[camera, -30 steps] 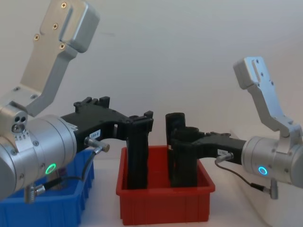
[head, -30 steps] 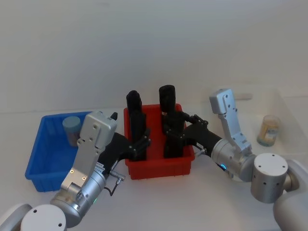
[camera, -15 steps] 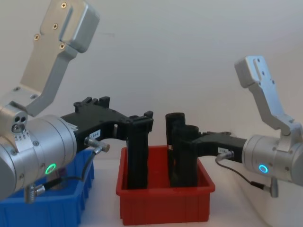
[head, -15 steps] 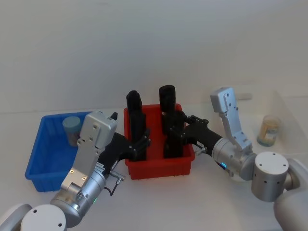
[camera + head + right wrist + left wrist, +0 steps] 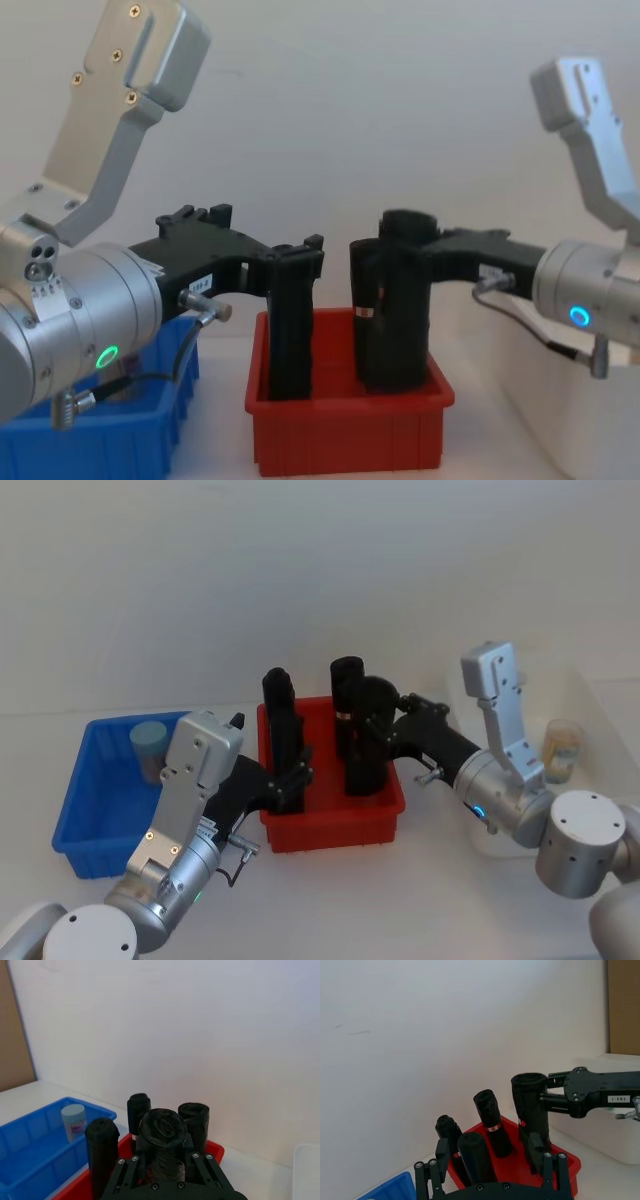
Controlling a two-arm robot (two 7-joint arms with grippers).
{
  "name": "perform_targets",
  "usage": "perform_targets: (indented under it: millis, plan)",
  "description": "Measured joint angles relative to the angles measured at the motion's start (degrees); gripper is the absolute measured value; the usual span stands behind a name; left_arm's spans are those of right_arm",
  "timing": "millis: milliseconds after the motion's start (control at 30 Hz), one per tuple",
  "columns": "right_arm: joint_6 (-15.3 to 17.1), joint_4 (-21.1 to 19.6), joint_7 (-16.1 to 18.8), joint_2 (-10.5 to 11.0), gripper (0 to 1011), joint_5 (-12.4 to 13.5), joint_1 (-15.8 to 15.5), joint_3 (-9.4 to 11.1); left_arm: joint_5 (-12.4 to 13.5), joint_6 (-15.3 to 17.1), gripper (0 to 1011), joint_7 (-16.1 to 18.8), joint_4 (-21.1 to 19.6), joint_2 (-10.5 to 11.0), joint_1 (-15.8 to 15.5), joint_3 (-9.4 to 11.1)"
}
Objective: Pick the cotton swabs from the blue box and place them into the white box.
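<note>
One jar of cotton swabs (image 5: 150,748) (image 5: 73,1121) stands in the far corner of the blue box (image 5: 90,810) at the left. Another jar (image 5: 560,750) stands inside the white box (image 5: 598,692) at the right. My right gripper (image 5: 372,725) (image 5: 405,245) is shut on a black cylinder (image 5: 398,310), holding it raised over the red bin (image 5: 335,825). My left gripper (image 5: 293,775) (image 5: 489,1152) is open over the bin's left side, its fingers on either side of another black cylinder (image 5: 476,1155).
Several more black cylinders (image 5: 277,695) stand upright in the red bin between the two boxes. A white wall runs close behind the table. The left arm's body (image 5: 70,300) hangs over the blue box's near end (image 5: 100,440).
The right gripper has lifted its black cylinder upward and drawn a little to the right. The left arm and both jars have stayed put.
</note>
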Motion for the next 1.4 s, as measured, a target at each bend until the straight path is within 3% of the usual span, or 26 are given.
perform_targets:
  millis: [333, 633, 1033, 1400]
  plan:
    - [1.6, -12.1, -4.5, 2.4, 358, 0.9, -4.8, 0.9, 0.0, 0.0, 1004, 0.0, 0.0, 0.0, 0.0, 0.0]
    - [2.8, -20.5, -8.6, 4.4, 340, 1.4, -8.2, 1.9, 0.0, 0.0, 1004, 0.0, 0.0, 0.0, 0.0, 0.0]
    - [4.8, -27.0, -14.4, 6.6, 340, 1.0, -11.2, 3.5, 0.0, 0.0, 1004, 0.0, 0.0, 0.0, 0.0, 0.0]
    - [7.5, -29.3, -19.1, 9.1, 340, 0.8, -13.3, 5.8, 0.0, 0.0, 1004, 0.0, 0.0, 0.0, 0.0, 0.0]
